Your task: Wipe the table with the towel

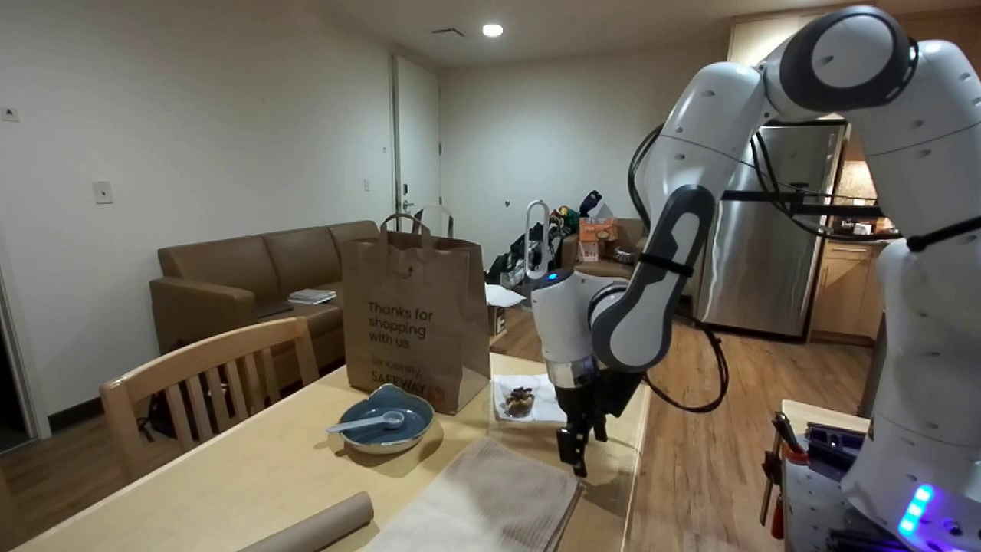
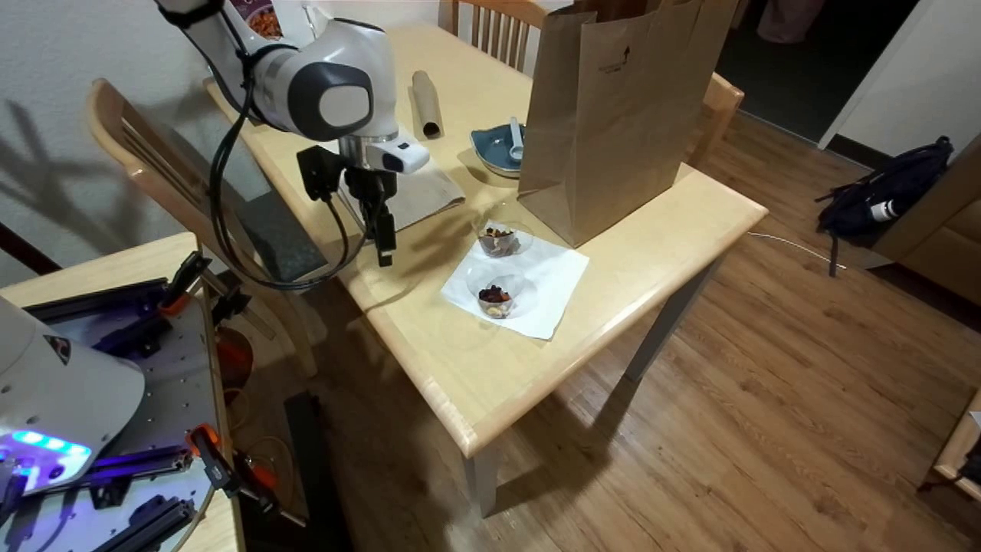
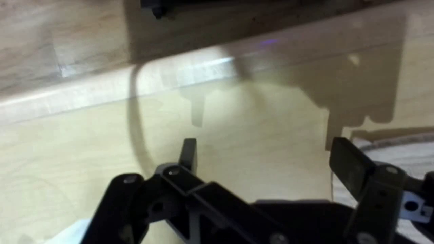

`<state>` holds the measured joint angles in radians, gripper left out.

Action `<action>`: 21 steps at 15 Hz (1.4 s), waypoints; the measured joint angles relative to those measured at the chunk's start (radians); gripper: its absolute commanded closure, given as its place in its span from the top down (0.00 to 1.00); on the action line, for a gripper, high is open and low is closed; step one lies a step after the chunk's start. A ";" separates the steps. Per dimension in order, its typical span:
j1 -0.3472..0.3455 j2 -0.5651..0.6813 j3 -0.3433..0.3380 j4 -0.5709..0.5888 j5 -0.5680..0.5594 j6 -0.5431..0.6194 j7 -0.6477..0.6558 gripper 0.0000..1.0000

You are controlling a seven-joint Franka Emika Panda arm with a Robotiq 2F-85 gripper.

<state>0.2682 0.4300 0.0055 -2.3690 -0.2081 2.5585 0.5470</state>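
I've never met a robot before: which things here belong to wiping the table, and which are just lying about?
For the wiping: towel, table, open pincer.

Just lying about: paper bag, blue bowl, spoon, brown tube, white sheet, two clear cups.

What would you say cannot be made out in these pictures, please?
Paper bag: its contents, if any, hidden by its sides in both exterior views.
Towel: full outline; in the exterior views, the bottom edge crops it or the arm covers part.
Small print on the bag: too small to read in an exterior view.
Dark object, wrist view: cut off by the top edge.
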 measured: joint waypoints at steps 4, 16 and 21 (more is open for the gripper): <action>0.028 0.002 -0.014 -0.045 0.000 0.296 -0.008 1.00; -0.033 0.152 0.001 -0.022 0.107 0.546 -0.270 0.27; 0.038 0.153 -0.132 -0.023 0.109 0.588 -0.270 0.03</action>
<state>0.3058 0.5827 -0.1267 -2.3916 -0.0995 3.1467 0.2769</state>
